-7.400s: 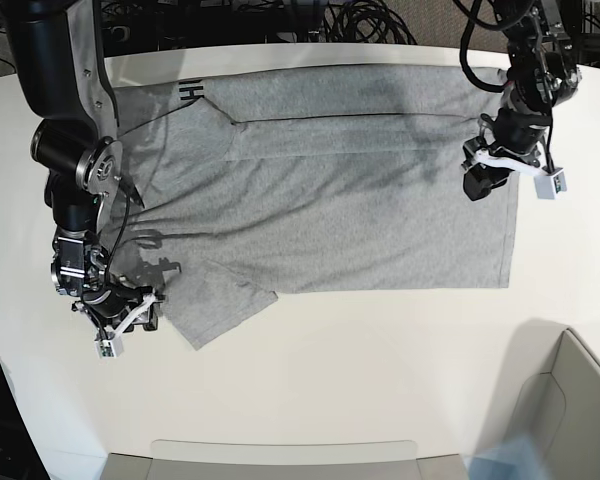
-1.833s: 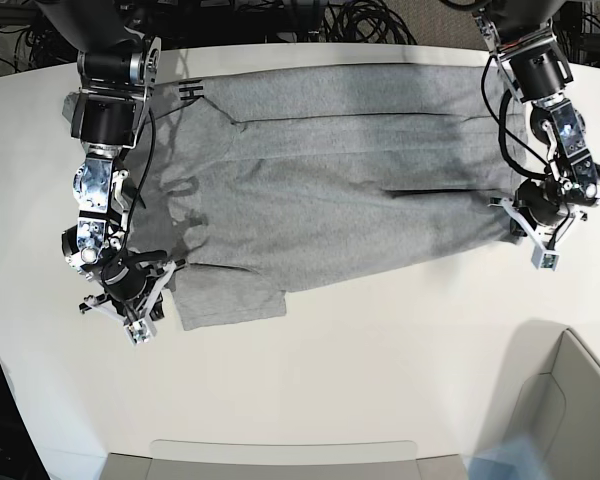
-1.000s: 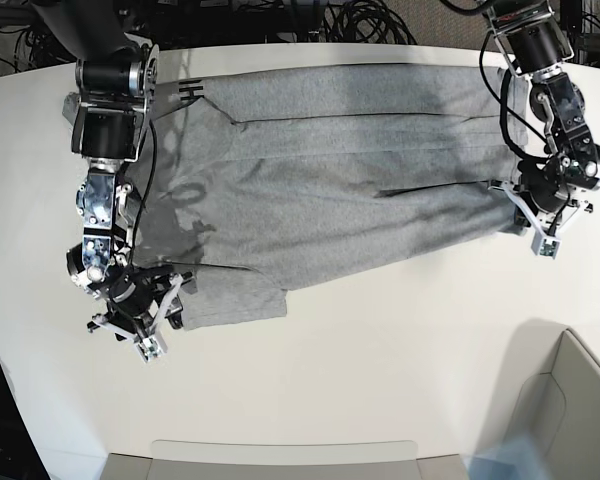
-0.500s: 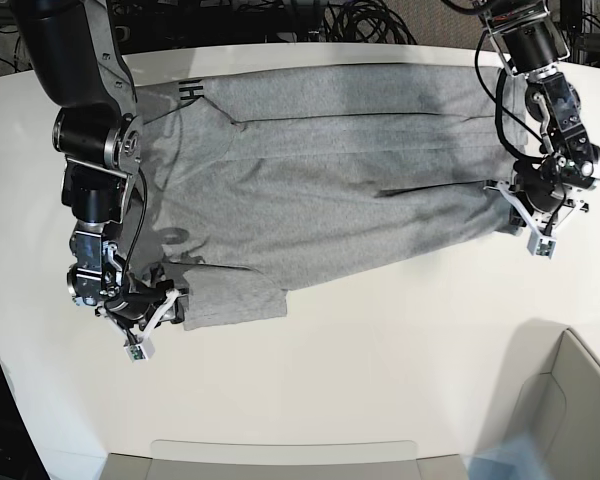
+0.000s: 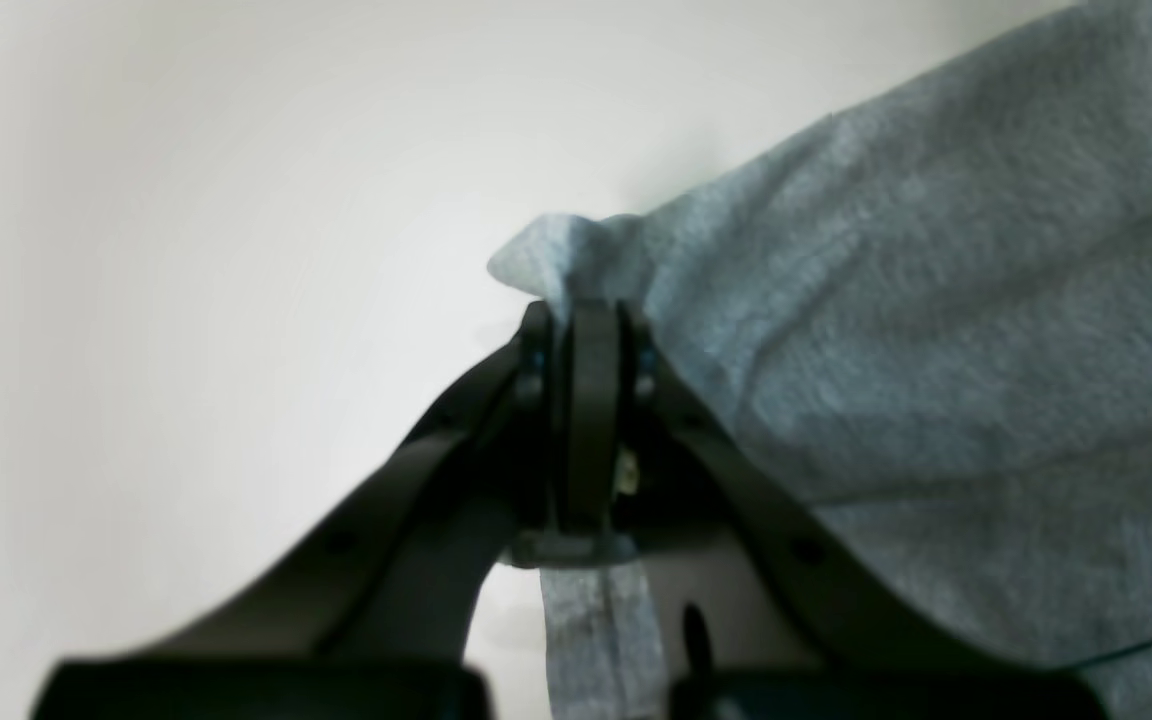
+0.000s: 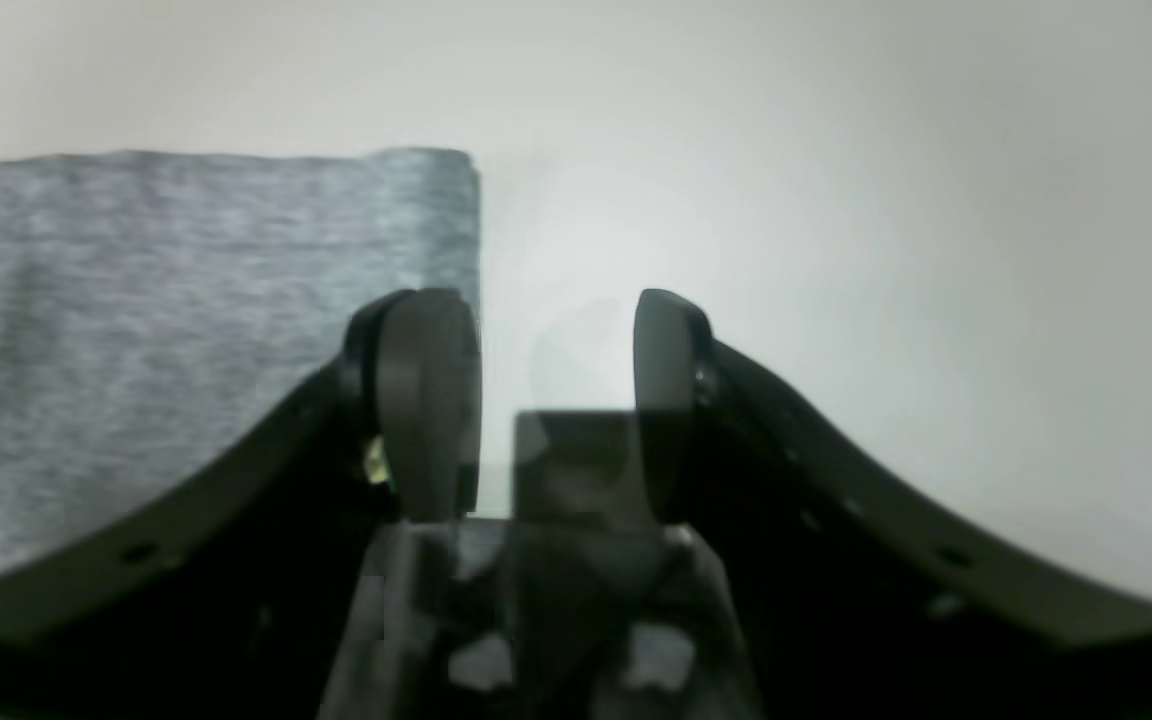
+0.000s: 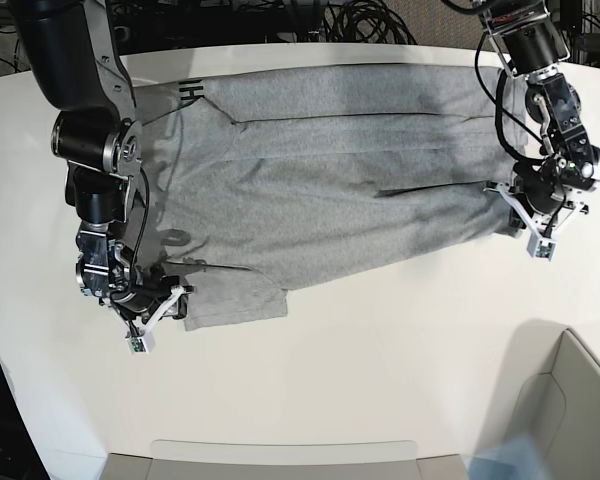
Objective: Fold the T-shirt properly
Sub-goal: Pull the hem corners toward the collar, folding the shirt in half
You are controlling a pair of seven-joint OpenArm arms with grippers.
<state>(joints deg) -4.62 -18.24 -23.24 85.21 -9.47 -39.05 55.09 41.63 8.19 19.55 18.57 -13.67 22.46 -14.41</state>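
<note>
Lying spread across the upper half of the white table (image 7: 360, 380), the grey T-shirt (image 7: 330, 190) is mid-fold: at lower left the right gripper (image 7: 158, 308) sits beside the sleeve with its jaws apart, holding nothing. At right, the left gripper (image 7: 520, 212) is clamped on the hem corner. Likely next: the right gripper closes on the sleeve edge.

Heathered grey knit cloth T-shirt (image 7: 330, 170), softly fuzzy; smooth, matt white table (image 7: 380, 380); gripper fingers (image 6: 426, 390) seemingly matt black plastic.
</note>
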